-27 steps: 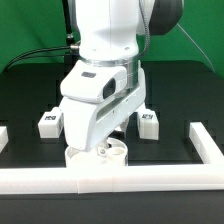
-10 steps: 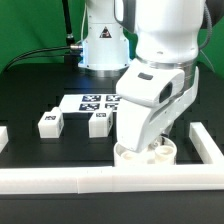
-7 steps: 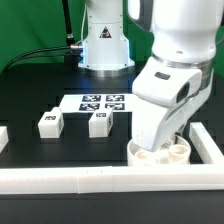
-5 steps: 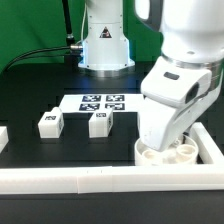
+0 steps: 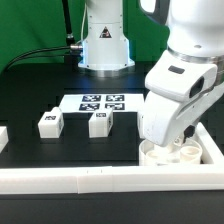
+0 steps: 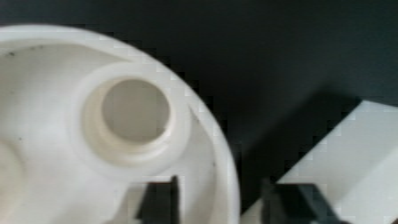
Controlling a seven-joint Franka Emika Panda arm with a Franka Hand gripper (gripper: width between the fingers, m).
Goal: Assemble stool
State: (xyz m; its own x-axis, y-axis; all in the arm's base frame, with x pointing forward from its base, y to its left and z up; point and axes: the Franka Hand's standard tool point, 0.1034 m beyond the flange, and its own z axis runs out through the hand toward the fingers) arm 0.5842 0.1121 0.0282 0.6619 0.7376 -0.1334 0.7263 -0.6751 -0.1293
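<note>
The round white plastic seat disc (image 5: pixel 186 152) lies flat, sockets upward, in the corner of the black worktop (image 5: pixel 30 110) at the exterior view's right. The tool (image 6: pixel 222 205) straddles its rim, almost closed; whether it pinches, I cannot tell.

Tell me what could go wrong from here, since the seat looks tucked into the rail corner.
1. The jaws straddle the rim of the seat; pulling away at a tilt could drag or tip it.
2. The seat lies close to the near rail and the rail at the exterior view's right; a push there might jam it or ride it up.
</note>
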